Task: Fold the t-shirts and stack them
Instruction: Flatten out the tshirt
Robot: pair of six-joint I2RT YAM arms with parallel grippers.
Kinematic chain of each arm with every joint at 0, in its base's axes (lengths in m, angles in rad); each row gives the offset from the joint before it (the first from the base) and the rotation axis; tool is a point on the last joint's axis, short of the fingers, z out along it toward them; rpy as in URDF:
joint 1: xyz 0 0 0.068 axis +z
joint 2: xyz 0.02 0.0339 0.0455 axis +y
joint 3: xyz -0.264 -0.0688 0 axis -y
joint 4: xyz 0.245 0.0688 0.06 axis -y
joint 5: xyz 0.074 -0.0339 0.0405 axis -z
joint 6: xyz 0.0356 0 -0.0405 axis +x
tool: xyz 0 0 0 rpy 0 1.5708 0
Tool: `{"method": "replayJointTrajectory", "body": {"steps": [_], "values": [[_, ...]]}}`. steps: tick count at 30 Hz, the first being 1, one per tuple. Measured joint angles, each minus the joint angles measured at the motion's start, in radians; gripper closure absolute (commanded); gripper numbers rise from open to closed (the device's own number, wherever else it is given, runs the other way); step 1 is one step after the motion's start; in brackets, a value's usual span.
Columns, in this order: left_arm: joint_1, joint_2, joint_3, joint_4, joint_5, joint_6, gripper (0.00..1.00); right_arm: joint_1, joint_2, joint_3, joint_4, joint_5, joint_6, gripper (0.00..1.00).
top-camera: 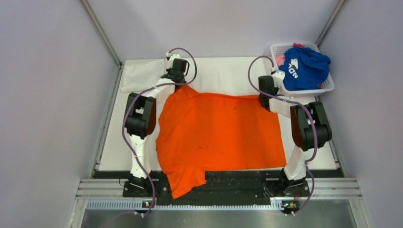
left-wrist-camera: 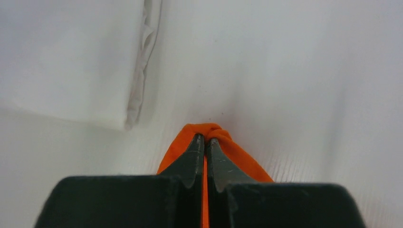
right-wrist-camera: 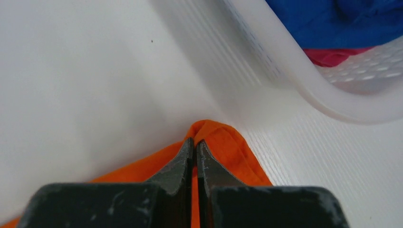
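The orange t-shirt [top-camera: 218,133] lies spread over the table's middle, its near left part hanging over the front rail. My left gripper [top-camera: 179,81] is shut on the shirt's far left corner [left-wrist-camera: 223,142]. My right gripper [top-camera: 263,99] is shut on its far right corner [right-wrist-camera: 223,142]. The blue t-shirt [top-camera: 304,66] with white lettering lies bunched in the white basket [top-camera: 328,86] at the back right, with the pink t-shirt [top-camera: 281,59] under it. The basket rim [right-wrist-camera: 294,80], blue cloth [right-wrist-camera: 342,19] and pink cloth [right-wrist-camera: 332,54] show in the right wrist view.
A folded white cloth [top-camera: 140,75] lies at the back left, also seen in the left wrist view [left-wrist-camera: 71,57]. The basket stands close to the right gripper. Grey walls enclose the table on three sides.
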Motion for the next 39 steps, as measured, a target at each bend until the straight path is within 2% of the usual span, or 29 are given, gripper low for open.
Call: {"method": "replayJointTrajectory", "body": {"steps": [2, 3, 4, 5, 7, 8, 9, 10, 12, 18, 24, 27, 33, 39], "values": [[0.003, 0.025, 0.036, -0.001, 0.005, -0.007, 0.99, 0.0, 0.035, 0.036, 0.019, 0.014, -0.008, 1.0], [0.006, 0.04, 0.059, 0.0, 0.008, -0.009, 0.9, 0.0, 0.05, 0.052, 0.029, 0.019, -0.011, 1.0], [0.007, 0.051, 0.078, -0.001, 0.01, -0.01, 0.77, 0.0, 0.063, 0.071, 0.034, 0.023, -0.014, 0.99], [0.009, 0.063, 0.097, -0.003, 0.011, -0.011, 0.63, 0.0, 0.076, 0.09, 0.035, 0.03, -0.016, 0.92], [0.013, 0.092, 0.141, -0.011, 0.014, -0.008, 0.37, 0.0, 0.106, 0.136, 0.034, 0.045, -0.015, 0.69], [0.015, 0.111, 0.174, -0.023, 0.012, -0.013, 0.28, 0.0, 0.122, 0.16, 0.029, 0.056, -0.01, 0.46], [0.017, 0.126, 0.198, -0.032, 0.012, -0.006, 0.18, 0.0, 0.14, 0.193, 0.019, 0.069, -0.005, 0.08], [0.02, 0.144, 0.232, -0.05, 0.009, -0.01, 0.08, 0.0, 0.156, 0.225, -0.003, 0.083, 0.002, 0.02], [0.024, 0.156, 0.267, -0.072, 0.009, -0.005, 0.01, -0.002, 0.182, 0.285, -0.047, 0.098, 0.016, 0.01], [0.031, 0.113, 0.239, -0.091, 0.063, -0.021, 0.01, -0.008, 0.184, 0.328, -0.113, 0.031, 0.031, 0.01], [0.031, -0.055, -0.009, -0.075, 0.217, -0.092, 0.01, 0.003, 0.086, 0.183, -0.108, -0.083, 0.03, 0.01], [0.031, -0.085, -0.086, -0.046, 0.302, -0.142, 0.01, 0.015, -0.005, 0.095, -0.098, -0.126, 0.032, 0.01], [0.031, -0.055, -0.094, -0.006, 0.454, -0.231, 0.01, 0.069, -0.165, -0.115, -0.004, -0.277, 0.049, 0.01], [0.031, 0.044, -0.021, 0.021, 0.531, -0.277, 0.01, 0.095, -0.173, -0.21, 0.052, -0.423, 0.06, 0.01]]}}
